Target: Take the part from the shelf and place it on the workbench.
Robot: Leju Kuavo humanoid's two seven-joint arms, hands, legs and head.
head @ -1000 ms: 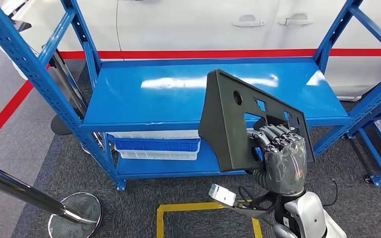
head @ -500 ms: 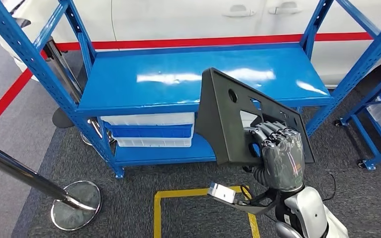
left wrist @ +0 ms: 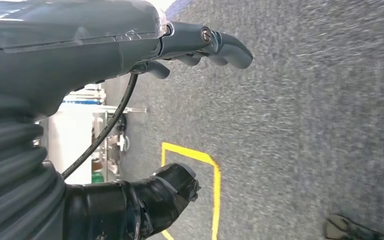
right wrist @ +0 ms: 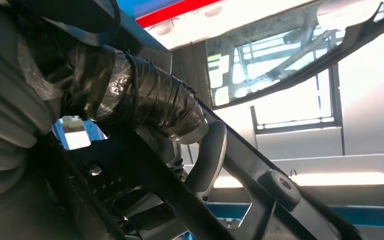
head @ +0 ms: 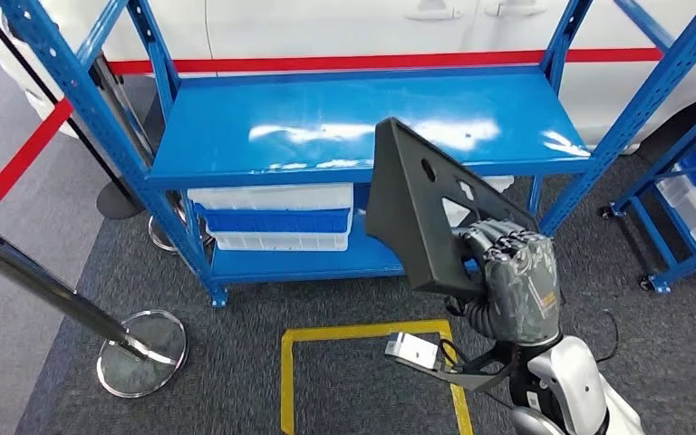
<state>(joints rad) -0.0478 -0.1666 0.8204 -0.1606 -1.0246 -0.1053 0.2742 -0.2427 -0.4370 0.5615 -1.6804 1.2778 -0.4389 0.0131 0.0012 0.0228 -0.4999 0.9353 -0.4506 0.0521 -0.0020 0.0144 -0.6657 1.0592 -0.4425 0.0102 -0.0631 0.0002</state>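
Head view, read left to right. At 8 o'clock I am seeing a chrome stanchion post on a round base (head: 140, 352); at 11 to 1 o'clock, the blue steel shelf rack (head: 236, 149) with white and blue plastic bins (head: 272, 222) on its lower tier; at 6 o'clock, a yellow tape square (head: 362, 333) on the grey carpet.

At 4 o'clock I am holding the task's thing, a flat black plastic panel with round and rectangular cut-outs (head: 412, 213), clear of the shelf and raised on edge in front of the rack. My right hand (head: 518, 288) is gripping its lower edge, dark fingers wrapped over the rim. In the right wrist view the thumb (right wrist: 207, 160) is pressing against the panel (right wrist: 260, 185).

My left hand (left wrist: 195, 47) is hanging over the carpet, fingers apart and holding nothing.

Judgement for the step in hand: I am carrying, so I should be keeping the grasp firm and the panel's tall free end away from the rack uprights while turning.

The workbench is outside these views. The panel is leaving most of the fingers in view. The left wrist view is blurred.
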